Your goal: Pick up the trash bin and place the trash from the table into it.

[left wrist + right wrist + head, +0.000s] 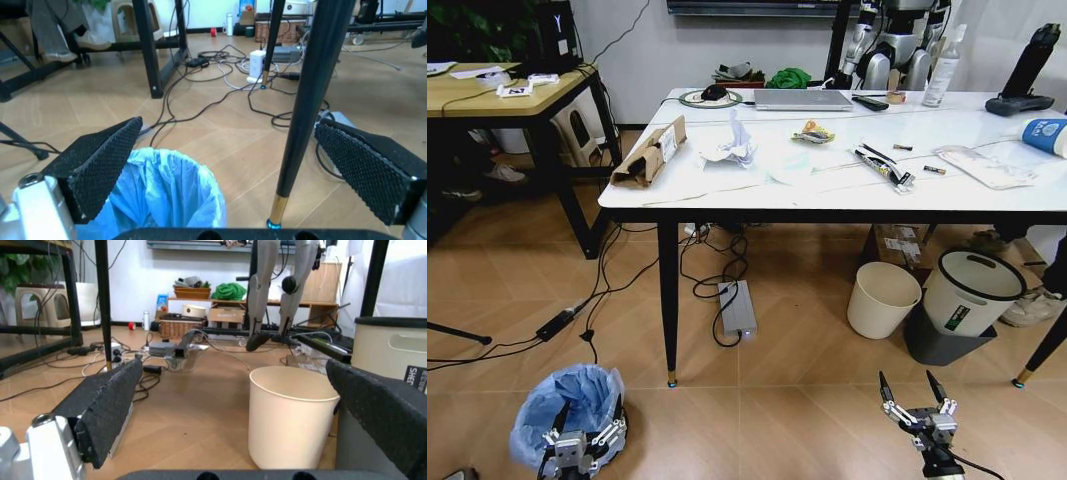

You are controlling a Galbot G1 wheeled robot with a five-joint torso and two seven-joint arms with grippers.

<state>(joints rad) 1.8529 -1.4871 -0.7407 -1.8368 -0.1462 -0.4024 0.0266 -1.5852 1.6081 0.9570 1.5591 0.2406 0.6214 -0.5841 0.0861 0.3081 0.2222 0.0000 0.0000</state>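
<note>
Large rectangular table (727, 190) with white marble-look top, black edge and slanted black legs fills the far half of the head view; litter lies scattered on it, well above the floor work. Biggest pieces: a brown cardboard piece (649, 152) at the near-left corner, crumpled white paper (730, 145) beside it, a clear flat plastic tray (984, 165) toward the right, a blue paper cup (1045, 135) at the right edge, a yellow wrapper (812, 131) mid-table. Under the right side stand a cream plastic bucket (883, 299) and a white bin with dark base (962, 300), not the target. The trash bin (567, 413), small, round, lined with crinkled light-blue plastic bag, sits on the wooden floor near the table's front-left leg. Left gripper (582, 436) is low at the bin's near rim, fingers spread wide, both pads clear of the bag, likely lined up to take the rim. Right gripper (917, 401) hangs low by the floor, fingers spread, nothing between them, apparently waiting.
</note>
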